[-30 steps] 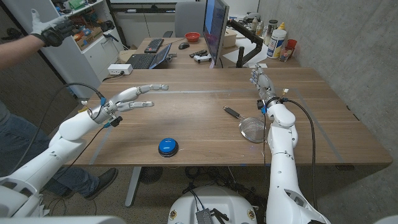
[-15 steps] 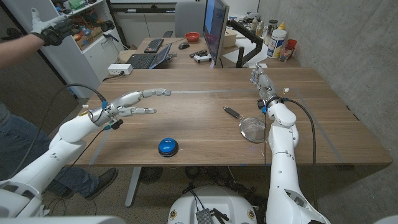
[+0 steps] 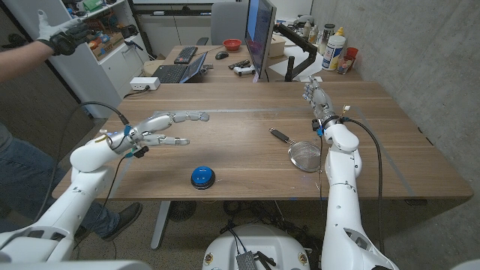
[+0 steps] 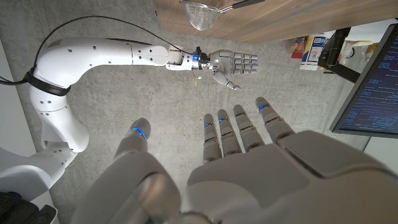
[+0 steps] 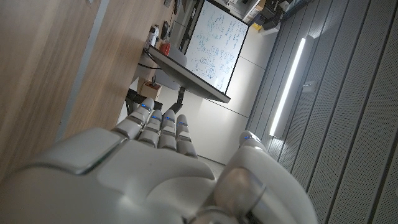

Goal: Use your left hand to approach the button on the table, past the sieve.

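Nearest the front edge of the brown wooden table (image 3: 247,161), a little left of its middle, sits the round blue button on its black base (image 3: 202,177), with nothing touching it. Farther in and toward the right edge lies the round wire-mesh metal sieve with a dark handle (image 3: 303,156); its basket lies just beside the right forearm and its handle points toward the table's middle.

The left hand (image 3: 161,127) hovers above the table's left part, beyond the button and well apart from it, fingers stretched out and spread, holding nothing; the left wrist view shows the same straight, separated fingers (image 4: 239,134).

The right hand (image 3: 315,96) is held level near the far right of the table, beyond the sieve, fingers extended and apart, empty.

At the far left, past the table's corner, a person's gloved hand (image 3: 58,34) reaches out.
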